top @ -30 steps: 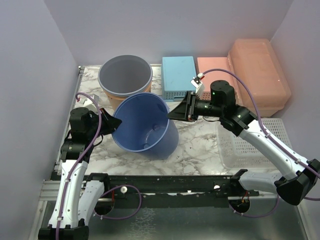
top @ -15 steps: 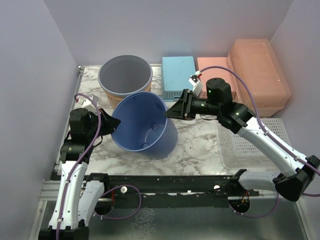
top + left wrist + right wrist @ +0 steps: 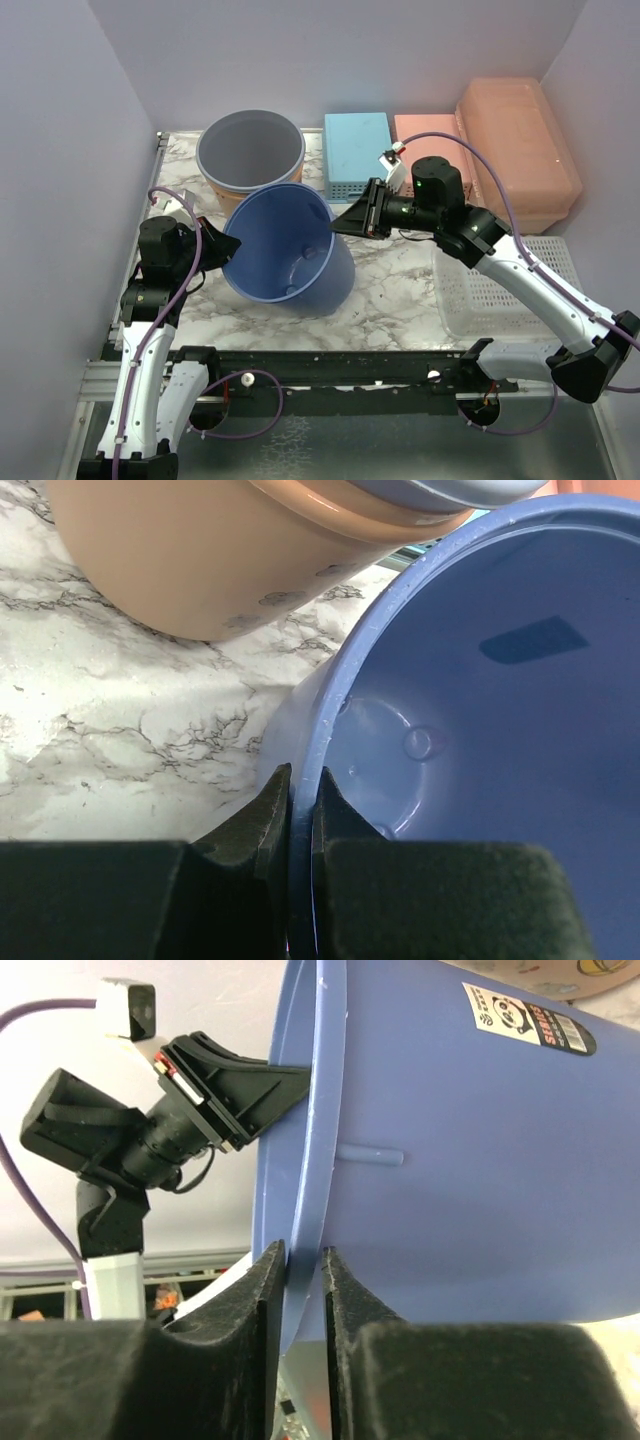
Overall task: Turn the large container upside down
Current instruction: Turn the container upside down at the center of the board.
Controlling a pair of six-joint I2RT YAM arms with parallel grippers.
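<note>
Qty: blue bucket (image 3: 290,250) + orange bucket (image 3: 250,150) = 2; blue basket (image 3: 357,150), pink basket (image 3: 425,135), white basket (image 3: 465,300) = 3; peach box (image 3: 515,140) x1.

The big blue round container (image 3: 288,250) is tilted, mouth upward.

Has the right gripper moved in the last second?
Yes, slightly. In the top view the right gripper, shut on the rim of the blue bucket, has shifted left and toward the back, closer to the light-blue box.
</note>
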